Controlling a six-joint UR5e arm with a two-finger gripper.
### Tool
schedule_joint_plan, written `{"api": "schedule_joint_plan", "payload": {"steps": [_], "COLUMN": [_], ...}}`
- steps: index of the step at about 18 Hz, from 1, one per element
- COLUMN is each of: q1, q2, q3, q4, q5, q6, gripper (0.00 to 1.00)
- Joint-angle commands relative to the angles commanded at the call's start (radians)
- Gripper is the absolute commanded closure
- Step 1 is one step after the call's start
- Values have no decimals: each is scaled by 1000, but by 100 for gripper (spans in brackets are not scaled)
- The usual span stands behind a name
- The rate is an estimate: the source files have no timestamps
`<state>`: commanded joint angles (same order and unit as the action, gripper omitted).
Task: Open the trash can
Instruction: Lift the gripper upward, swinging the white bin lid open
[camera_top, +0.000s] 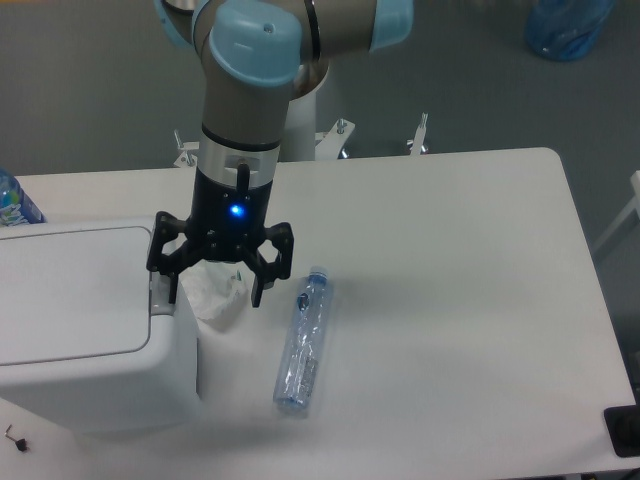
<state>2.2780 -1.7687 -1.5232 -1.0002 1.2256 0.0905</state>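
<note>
The trash can (70, 300) is a big boxy white bin at the table's left, with its flat lid down. A small grey push tab (160, 297) sits at the lid's right edge. My gripper (213, 288) points down just right of the bin and is open, holding nothing. Its left finger (166, 280) hangs right at the tab; I cannot tell whether they touch. Its right finger (264, 285) hangs over the table.
A crumpled white tissue (220, 298) lies under the gripper beside the bin. A clear plastic bottle (303, 342) lies on the table to the right. A blue-capped bottle (14, 200) stands at the far left. A black object (625, 430) sits at the table's near right corner.
</note>
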Motion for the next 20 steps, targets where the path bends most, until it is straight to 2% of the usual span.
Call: {"api": "schedule_joint_plan", "payload": {"steps": [9, 13, 15, 20], "q1": [0, 6, 34, 159], "q2": [2, 11, 15, 86], "q3": [-2, 46, 66, 64], "q4": [2, 2, -3, -17], "q5": [0, 0, 17, 63], "q6": [2, 29, 90, 282], "gripper": [0, 0, 0, 0]}}
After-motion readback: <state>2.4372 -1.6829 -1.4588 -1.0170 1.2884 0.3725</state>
